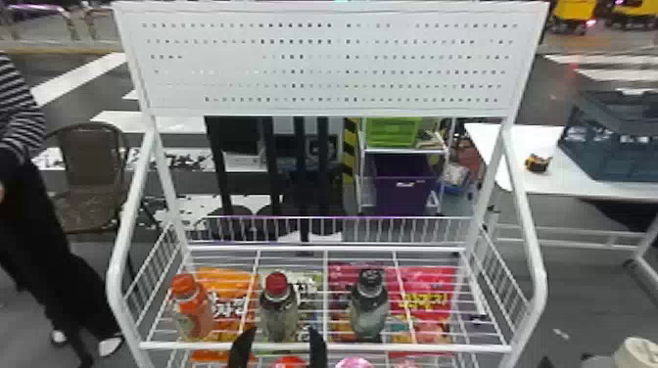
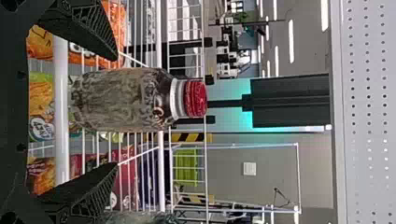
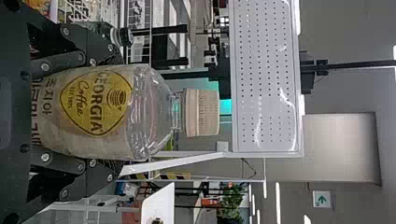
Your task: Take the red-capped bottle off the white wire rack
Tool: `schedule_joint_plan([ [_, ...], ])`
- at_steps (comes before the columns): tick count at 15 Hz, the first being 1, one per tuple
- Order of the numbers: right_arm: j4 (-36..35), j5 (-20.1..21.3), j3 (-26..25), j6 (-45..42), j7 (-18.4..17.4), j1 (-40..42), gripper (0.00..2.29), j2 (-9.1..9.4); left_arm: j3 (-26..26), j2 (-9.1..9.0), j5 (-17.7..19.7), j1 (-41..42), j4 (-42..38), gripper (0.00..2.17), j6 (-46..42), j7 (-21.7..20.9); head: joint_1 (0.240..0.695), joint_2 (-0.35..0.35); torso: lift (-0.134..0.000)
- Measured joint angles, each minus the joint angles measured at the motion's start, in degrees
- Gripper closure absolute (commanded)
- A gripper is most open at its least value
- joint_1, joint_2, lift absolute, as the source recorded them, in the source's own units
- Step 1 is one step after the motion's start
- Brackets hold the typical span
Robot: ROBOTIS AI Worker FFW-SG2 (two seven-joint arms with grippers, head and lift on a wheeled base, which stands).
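At the near right, the right gripper (image 3: 122, 112) has its jaws pinched on a clear plastic bottle with a beige cap (image 3: 88, 112), held upright, probably to avoid spilling. The left gripper (image 1: 280, 342) holds its jaws spread near the front rail, wide enough to straddle the dark, red-capped bottle (image 1: 279, 313) standing upright on the white wire rack (image 1: 416, 348), between an orange-capped bottle (image 1: 192, 313) at left and a black-capped bottle (image 1: 369, 310) at right.
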Motion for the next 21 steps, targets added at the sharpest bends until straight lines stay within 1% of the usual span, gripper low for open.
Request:
schedule_joint_plan([
  [5, -0.2, 0.0, 0.1, 0.0, 0.0, 0.0, 1.38, -0.18, 0.0, -0.87, 0.7, -4.3, 2.9, 0.09, 2.3, -0.3, 0.499, 0.0, 0.0],
  [9, 0.0, 0.1, 0.2, -0.1, 0.0, 0.0, 1.38, -0.24, 0.2, -1.1, 1.6, -7.0, 5.6, 0.09, 2.8, -0.6, 0.499, 0.0, 0.0],
  [10, 0.2, 0.1, 0.3, -0.3, 0.0, 0.0, 1.38, -0.3, 0.3, -1.13, 1.8, -7.9, 6.9, 0.15, 2.8, -0.6, 0.499, 0.0, 0.0],
  [11, 0.3, 0.1, 0.4, -0.5, 0.0, 0.0, 1.38, -0.34, 0.3, -1.14, 2.0, -8.6, 7.8, 0.35, 2.8, -0.6, 0.499, 0.0, 0.0],
  [12, 0.4, 0.1, 0.4, -0.6, 0.0, 0.1, 1.38, -0.36, 0.4, -1.13, 2.3, -9.2, 8.4, 0.9, 2.7, -0.7, 0.499, 0.0, 0.0],
  [14, 0.4, 0.0, 0.3, -0.7, 0.0, 0.1, 1.38, -0.37, 0.5, -0.92, 2.4, -9.4, 8.1, 2.07, 2.7, -0.9, 0.499, 0.0, 0.0],
  [15, 0.4, 0.0, 0.3, -0.7, 0.0, 0.1, 1.38, -0.37, 0.5, -0.75, 2.4, -9.1, 7.2, 2.13, 2.9, -0.7, 0.499, 0.0, 0.0],
  [18, 0.4, 0.0, 0.4, -0.7, 0.0, -0.2, 1.38, -0.35, 0.4, 0.11, 1.3, -5.6, 0.1, 2.13, 7.2, 0.0, 0.499, 0.0, 0.0],
  [21, 0.5, 0.2, 0.6, 0.3, 0.0, -1.0, 1.38, -0.28, 0.9, 1.89, 0.3, -1.0, -10.4, 2.13, 13.7, 0.4, 0.499, 0.0, 0.0],
])
